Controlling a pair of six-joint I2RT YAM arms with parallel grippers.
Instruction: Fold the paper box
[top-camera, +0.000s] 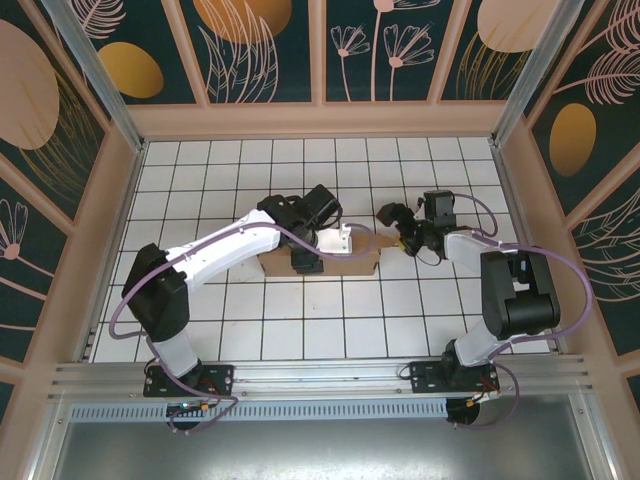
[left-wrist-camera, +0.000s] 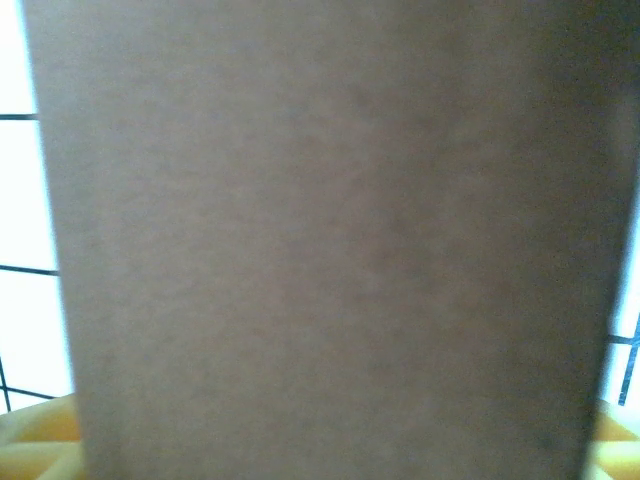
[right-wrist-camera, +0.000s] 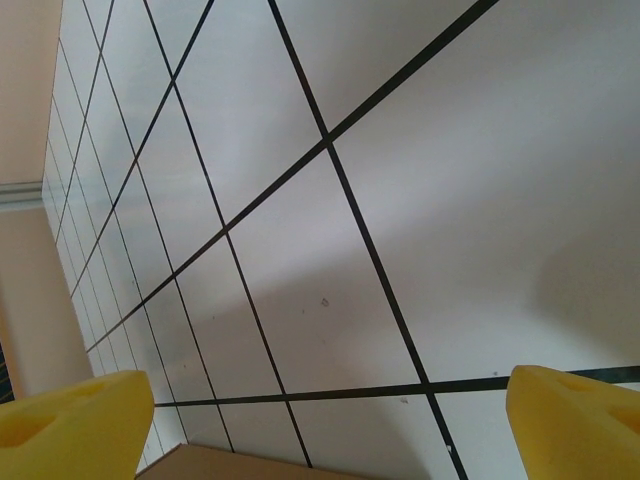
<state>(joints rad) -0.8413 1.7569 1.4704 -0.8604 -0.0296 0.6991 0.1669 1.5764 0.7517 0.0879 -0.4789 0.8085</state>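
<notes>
- Overhead, the box (top-camera: 345, 264) lies flat-bottomed mid-table (top-camera: 250, 320), its long side running left to right, just in front of both arms' wrists.
- The left gripper (top-camera: 335, 240) sits over the box's middle, on its far edge; the right gripper (top-camera: 392, 214) hangs just past the box's right end, slightly farther back, a fingertip at the box's end flap.
- From the left wrist, blurred brown cardboard (left-wrist-camera: 330, 240) stands right before the lens, spanning the gap between the yellow pads (left-wrist-camera: 40, 440) at the bottom corners. The pads are wide apart; whether they press on the box I cannot tell.
- From the right wrist, the right gripper (right-wrist-camera: 325, 400) is spread wide with nothing between its pads (right-wrist-camera: 70, 425), above bare tiles. A sliver of box (right-wrist-camera: 240, 465) shows at the bottom edge, and the beige wall (right-wrist-camera: 30, 100) at left.
</notes>
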